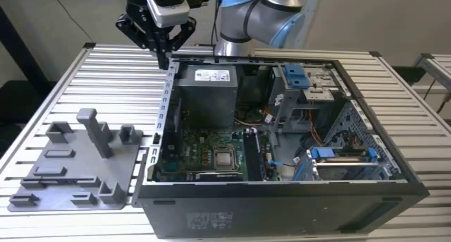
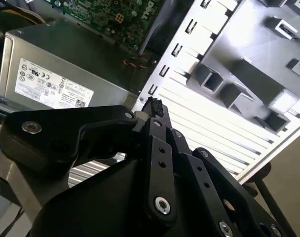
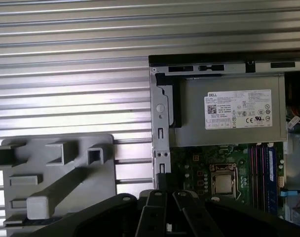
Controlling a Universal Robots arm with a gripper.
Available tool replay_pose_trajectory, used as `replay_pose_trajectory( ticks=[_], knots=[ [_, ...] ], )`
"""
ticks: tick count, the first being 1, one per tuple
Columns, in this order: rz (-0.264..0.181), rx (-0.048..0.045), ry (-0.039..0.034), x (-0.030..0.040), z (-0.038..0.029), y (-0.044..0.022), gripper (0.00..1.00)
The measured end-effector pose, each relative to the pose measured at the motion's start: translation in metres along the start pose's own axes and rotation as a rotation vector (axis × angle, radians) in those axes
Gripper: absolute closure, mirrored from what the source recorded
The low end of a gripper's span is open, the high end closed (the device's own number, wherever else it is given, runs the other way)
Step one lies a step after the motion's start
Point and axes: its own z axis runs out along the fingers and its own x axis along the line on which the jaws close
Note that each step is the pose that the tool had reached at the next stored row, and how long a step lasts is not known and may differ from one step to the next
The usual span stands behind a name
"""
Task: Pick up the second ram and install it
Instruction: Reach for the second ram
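Observation:
My gripper (image 1: 166, 61) hangs above the slatted table just behind the back left corner of the open computer case (image 1: 282, 210). Its fingers are shut, pressed tip to tip, and I see nothing between them in either wrist view (image 2: 155, 107) (image 3: 161, 181). The gray plastic tray (image 1: 74, 170) lies on the table at the exterior view's left, well in front of the gripper. A long thin dark strip, which looks like the second ram (image 1: 62, 179), lies flat in the tray's near part. The motherboard's long memory slots (image 1: 254, 156) (image 3: 258, 170) sit beside the processor socket (image 1: 224, 158).
The gray power supply (image 1: 206, 94) (image 3: 229, 116) fills the case's back left, right beside the gripper. Blue drive brackets (image 1: 296, 75) and a metal cage stand on the case's right side. One upright post rises from the tray.

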Motion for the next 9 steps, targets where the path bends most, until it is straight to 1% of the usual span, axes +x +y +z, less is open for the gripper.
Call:
replay_pose_trajectory(
  ticks=[9],
  knots=[
    [0.000, 0.0000, 0.0000, 0.0167, -0.0003, -0.0012, 0.89]
  ],
)
